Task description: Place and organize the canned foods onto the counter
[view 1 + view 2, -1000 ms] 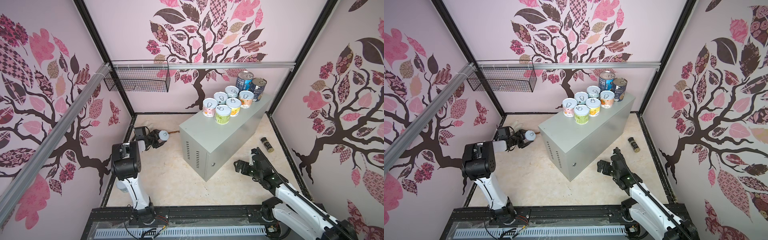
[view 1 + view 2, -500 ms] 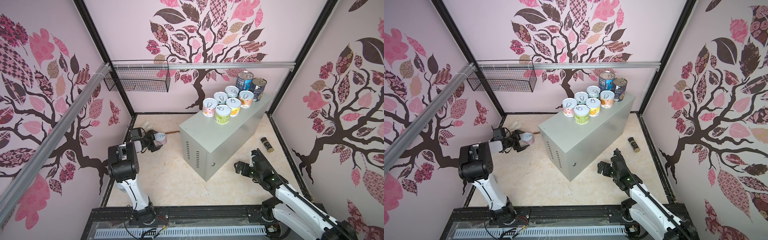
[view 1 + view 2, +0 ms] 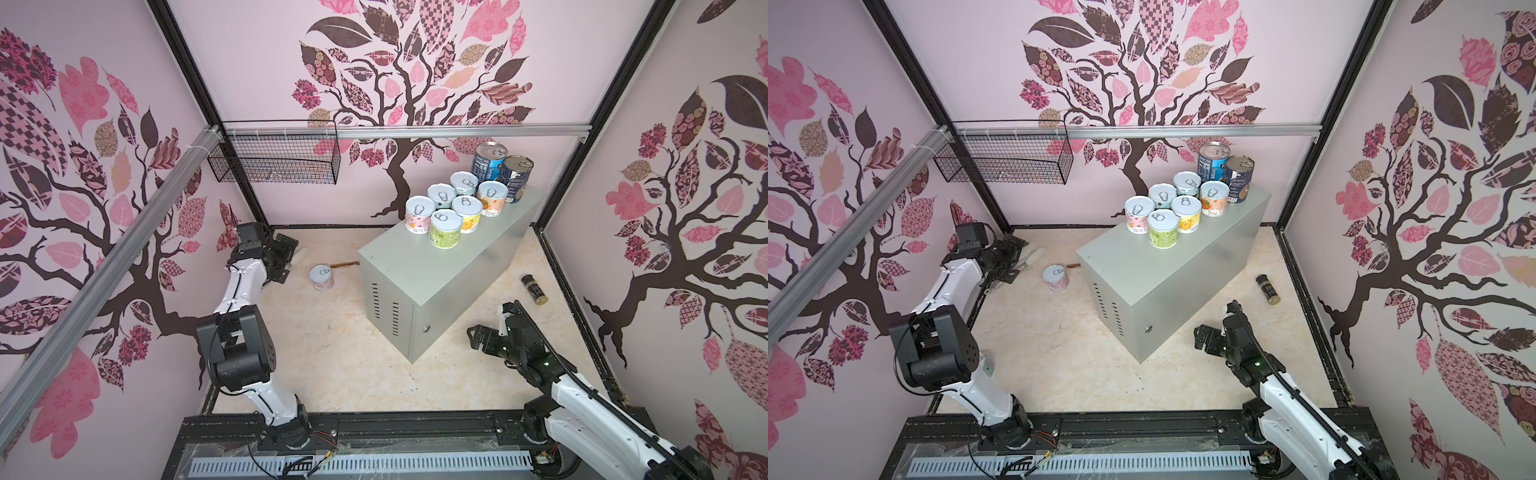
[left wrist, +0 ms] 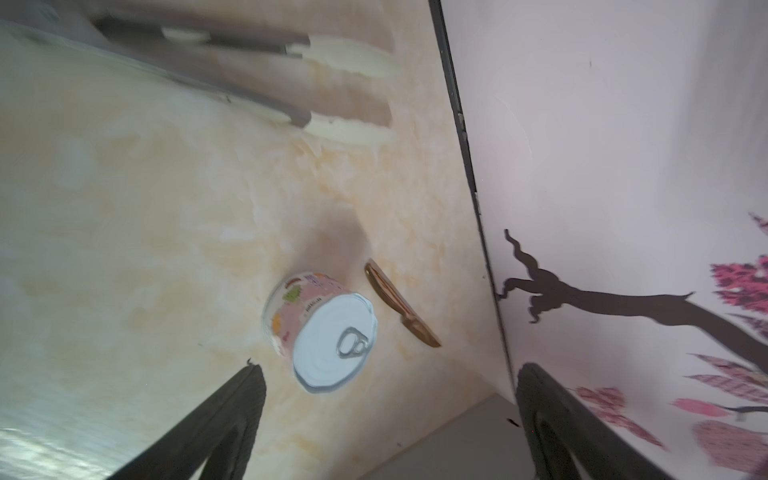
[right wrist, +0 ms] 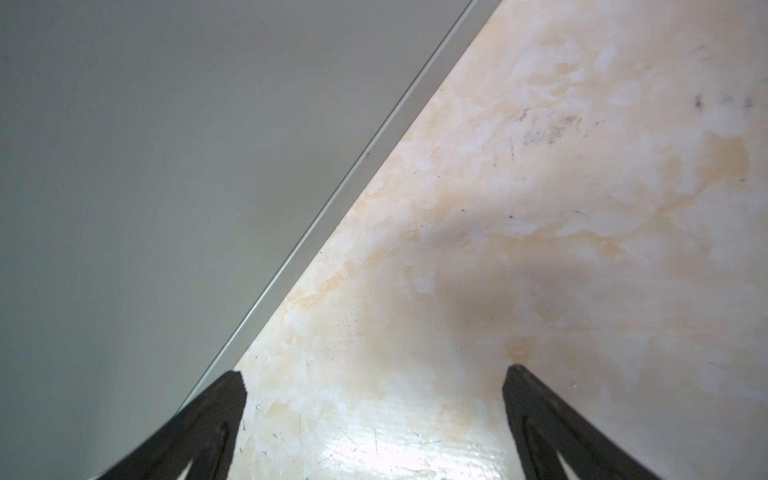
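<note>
1. Loose can (image 3: 321, 277): short, pink label, pull-tab lid up. It appears upright on the floor (image 3: 332, 353), off the vented end of the counter (image 3: 415, 266) and apart from it. It is not held.
2. Stored cans (image 3: 465, 203): eight are grouped at the counter's far end. Six short ones are packed closely, with two tall dark ones behind them.
3. Left hand (image 3: 287, 258): jaws are spread wide with nothing between them. It is raised, farther from the counter than the loose can and apart from that can. In the left wrist view the can lies ahead of the fingertips.
4. Right hand (image 5: 376, 374): jaws are wide and empty. It is held low by the counter's door corner, on the side away from the loose can.
5. Risk: a brown object (image 4: 401, 309), not identified, lies just beside the loose can. A finger could snag it during the grasp, and the can could be tipped.
6. Risk: the can wall is smooth and round, so an off-centre closure could send it rolling toward the counter.
7. Risk: the group on top is tight. A careless set-down could knock a neighbour off the counter's edge.
8. Surface: the floor is pale and marble-patterned, glossy and scuffed. A spice jar (image 3: 535, 289) lies on it beside the counter's long side.
9. Room: the walls (image 3: 257, 62) are pink with a printed tree. A wire basket (image 3: 274, 160) is hung on a rail, well away from the counter.
</note>
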